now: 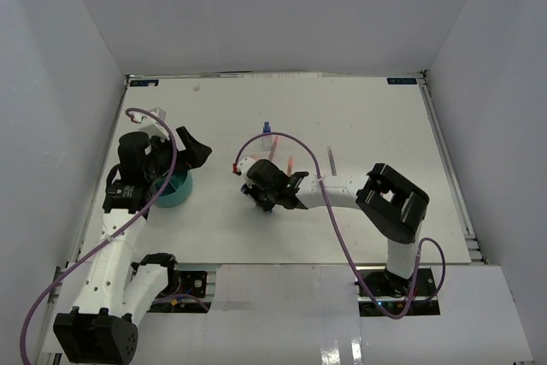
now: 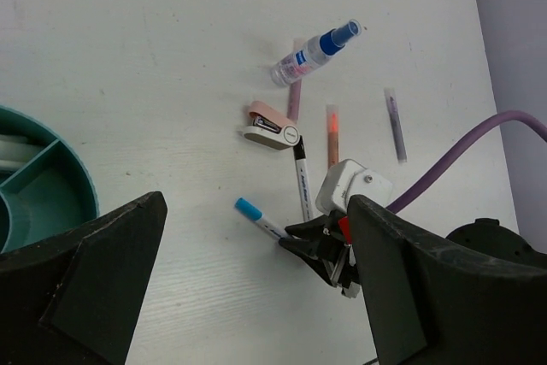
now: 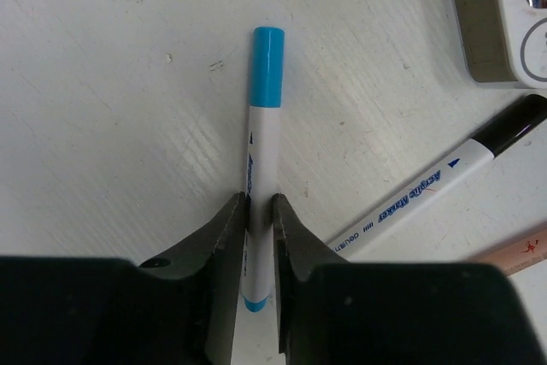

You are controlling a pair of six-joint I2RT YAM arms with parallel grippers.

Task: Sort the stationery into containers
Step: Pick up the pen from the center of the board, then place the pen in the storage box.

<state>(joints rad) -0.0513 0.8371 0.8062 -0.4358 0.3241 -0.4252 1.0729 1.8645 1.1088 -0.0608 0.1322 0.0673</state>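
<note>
because the blue-capped marker [image 3: 261, 143] lies flat on the white table [image 1: 359, 117], the right gripper [image 3: 259, 211] reaches down over it and pinches its white barrel between 2 narrowly set fingers, near the end away from the cap. whether the marker is touching the surface or just clear of it, i cannot tell. the right arm stretches leftward across the middle of the table, its wrist bent low. the teal cup [image 1: 181, 191], the marker's likely destination, sits well apart to the left, just below the left gripper [image 1: 178, 164]. that gripper hangs with its jaws spread wide and holds nothing, seemingly placed so its camera watches the work. near the held marker lie a black-capped marker [image 3: 427, 185] and a pink-white block [image 2: 272, 128]. a small blue-capped bottle [image 2: 312, 53], a red pen [image 2: 332, 134] and a grey pen [image 2: 395, 126] rest further off.
</note>
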